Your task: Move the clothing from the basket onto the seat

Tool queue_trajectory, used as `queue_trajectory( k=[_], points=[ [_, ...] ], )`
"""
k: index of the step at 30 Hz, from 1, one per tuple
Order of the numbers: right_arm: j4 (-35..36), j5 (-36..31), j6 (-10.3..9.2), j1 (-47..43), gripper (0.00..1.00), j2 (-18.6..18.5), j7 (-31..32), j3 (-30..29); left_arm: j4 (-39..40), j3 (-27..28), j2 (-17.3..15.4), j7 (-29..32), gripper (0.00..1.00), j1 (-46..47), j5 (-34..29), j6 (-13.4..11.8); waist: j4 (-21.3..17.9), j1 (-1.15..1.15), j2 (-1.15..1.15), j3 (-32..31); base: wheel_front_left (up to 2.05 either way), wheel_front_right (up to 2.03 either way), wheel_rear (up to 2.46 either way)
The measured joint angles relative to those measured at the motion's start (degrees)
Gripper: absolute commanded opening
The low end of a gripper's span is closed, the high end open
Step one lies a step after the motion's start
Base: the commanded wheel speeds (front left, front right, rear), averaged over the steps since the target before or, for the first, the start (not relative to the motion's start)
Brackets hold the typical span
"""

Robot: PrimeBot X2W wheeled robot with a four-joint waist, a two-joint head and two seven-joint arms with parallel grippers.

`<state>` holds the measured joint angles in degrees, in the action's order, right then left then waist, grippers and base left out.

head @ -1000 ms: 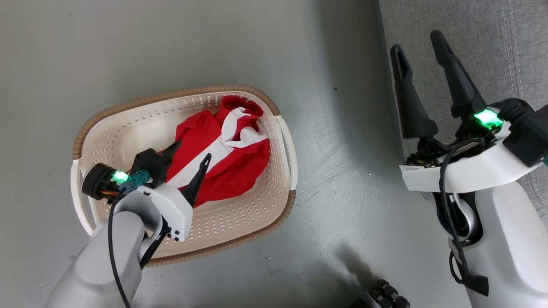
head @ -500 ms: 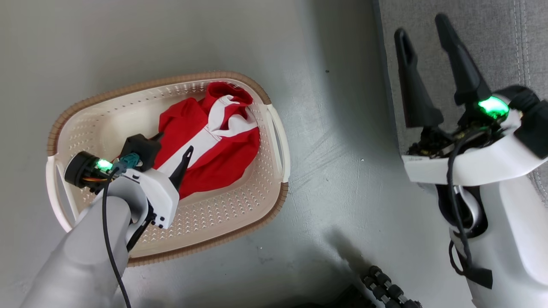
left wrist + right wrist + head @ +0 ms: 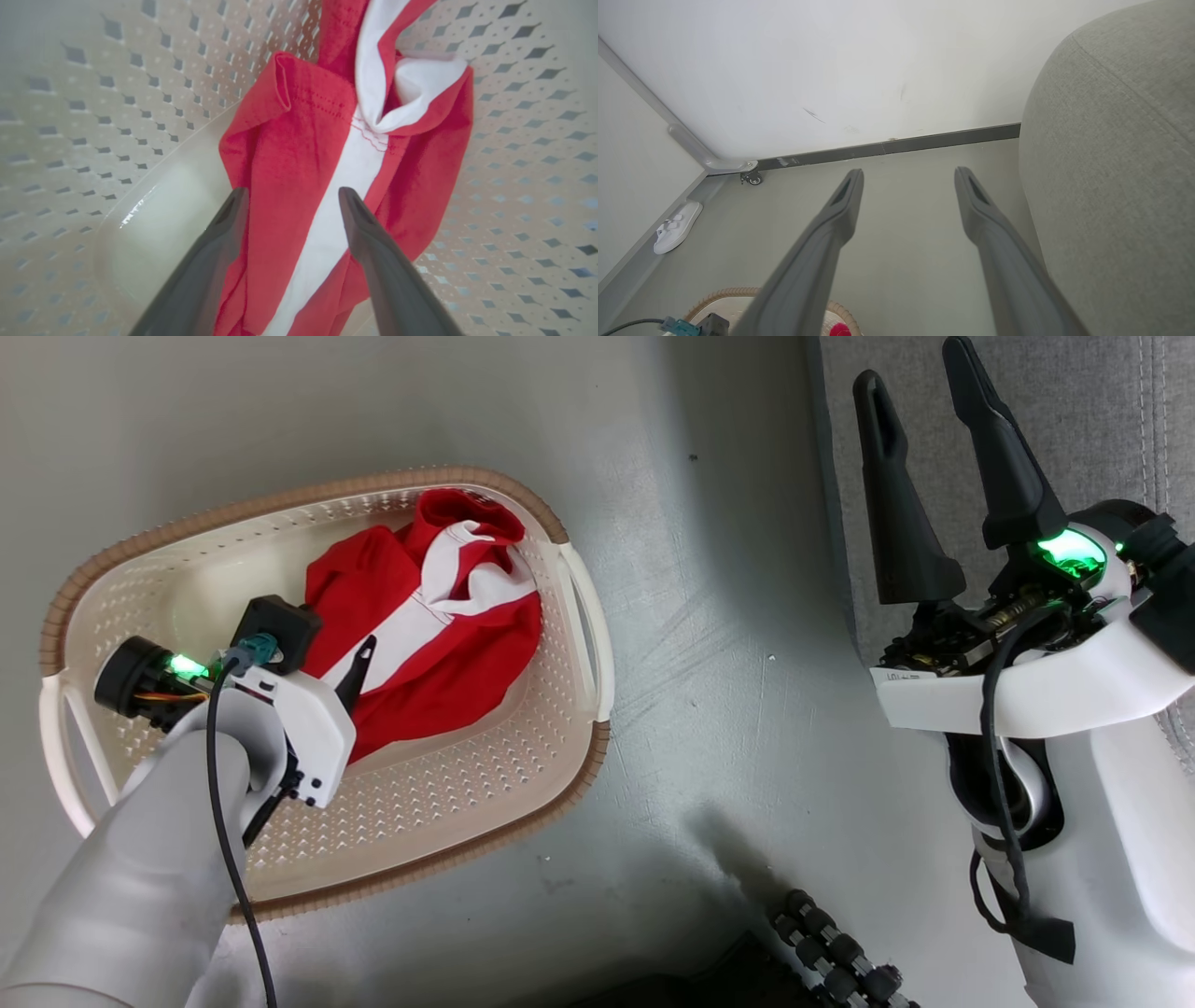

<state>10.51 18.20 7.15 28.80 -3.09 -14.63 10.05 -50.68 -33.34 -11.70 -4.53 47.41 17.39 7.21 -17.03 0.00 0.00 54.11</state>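
Observation:
Red shorts with a broad white stripe lie crumpled in the oval cream basket with its brown rim. My left gripper is down inside the basket, open. In the left wrist view the shorts show between and beyond the fingers of the left gripper, which straddle the stripe. My right gripper is open and empty, held over the edge of the grey sofa. The jersey is out of view.
Grey floor separates the basket from the sofa. A white slipper lies by the wall, near a small caster. A black ribbed part sits at the bottom edge.
The head camera has shifted, so the basket sits further left and higher in the picture. My left gripper has sunk lower into the basket toward the shorts, still open. The right gripper holds its pose.

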Motion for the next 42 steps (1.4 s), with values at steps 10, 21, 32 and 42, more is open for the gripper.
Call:
queue_trajectory(
  k=[10, 21, 32, 42],
  points=[
    [0.4, 0.8, 0.00, 2.2, 1.00, 0.0, 0.0, 0.2, -3.7, -1.2, 0.2, 0.5, 1.00, 3.0, -2.0, 0.0, -1.5, 0.00, 0.00, 1.6, 0.00, 0.00, 0.00],
    [0.4, 1.4, 0.00, 2.2, 1.00, 0.0, 0.0, 0.5, -7.8, -2.7, 0.7, 2.5, 1.00, 5.0, -3.4, -0.3, -2.3, 0.00, 0.00, 2.5, 0.00, 0.00, 0.00],
    [0.3, 1.5, 0.00, 2.2, 1.00, 0.1, 0.0, 0.4, -10.5, -4.5, 3.0, 4.5, 0.79, 5.1, -5.1, -1.1, -2.6, 0.00, 0.00, 2.1, 0.00, 0.00, 0.00],
    [0.3, 1.5, 0.00, 2.2, 1.00, 0.1, 0.0, 0.3, -11.8, -4.4, 2.8, 2.9, 0.00, 7.3, -5.1, -1.0, -2.4, 0.00, 0.00, 1.8, 0.00, 0.00, 0.00]
  ],
)
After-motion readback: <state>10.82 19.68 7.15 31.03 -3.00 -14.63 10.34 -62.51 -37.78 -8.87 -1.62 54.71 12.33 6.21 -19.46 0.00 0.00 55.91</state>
